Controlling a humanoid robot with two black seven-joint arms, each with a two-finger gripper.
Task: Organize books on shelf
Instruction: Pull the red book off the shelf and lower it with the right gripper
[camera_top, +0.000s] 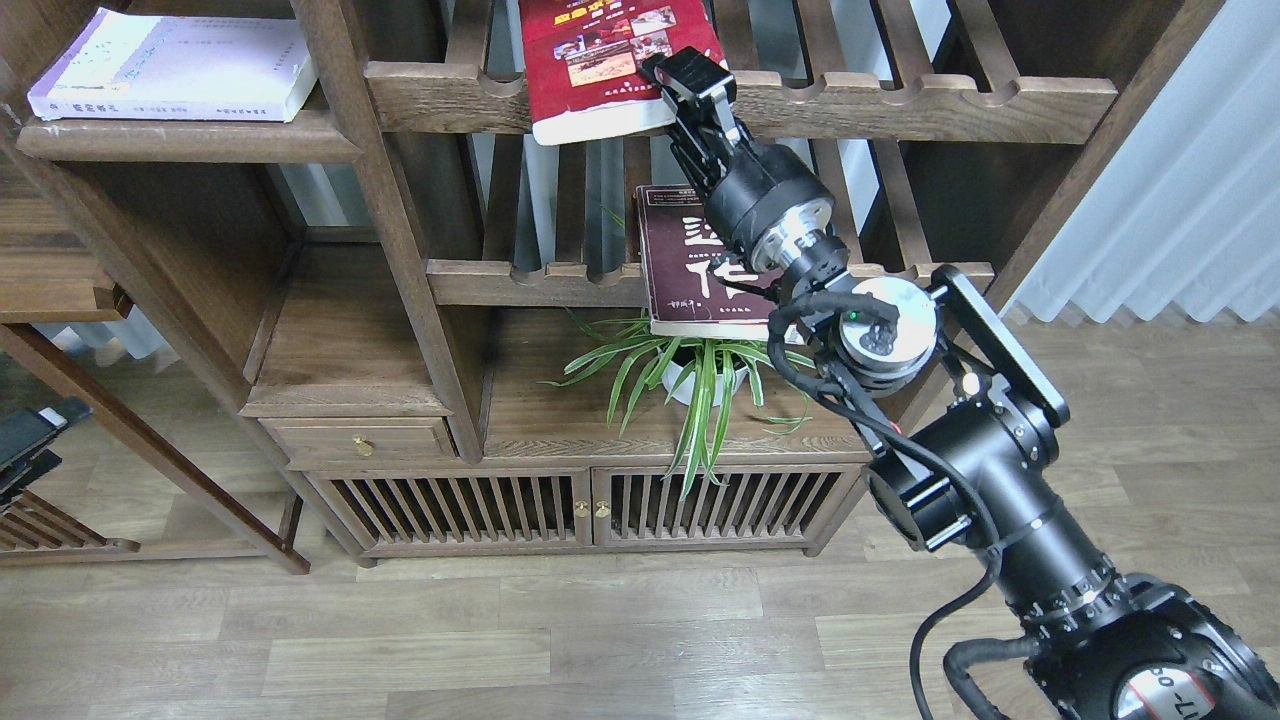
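The red book (600, 70) lies on the upper slatted rack and overhangs its front rail. My right gripper (688, 88) is closed on the book's lower right corner. The dark maroon book (690, 265) lies on the middle slatted rack, partly hidden behind my right wrist. The pale white-lavender book (170, 65) lies flat on the solid dark-brown shelf (180, 140) at the upper left. My left gripper (25, 450) shows only at the left edge, low, with its two fingers apart and empty.
A potted spider plant (690, 385) stands on the cabinet top under the maroon book. A low cabinet with slatted doors (580, 505) is below. An upright post (400, 220) separates the shelf from the racks. A pale curtain (1180, 170) hangs at the right.
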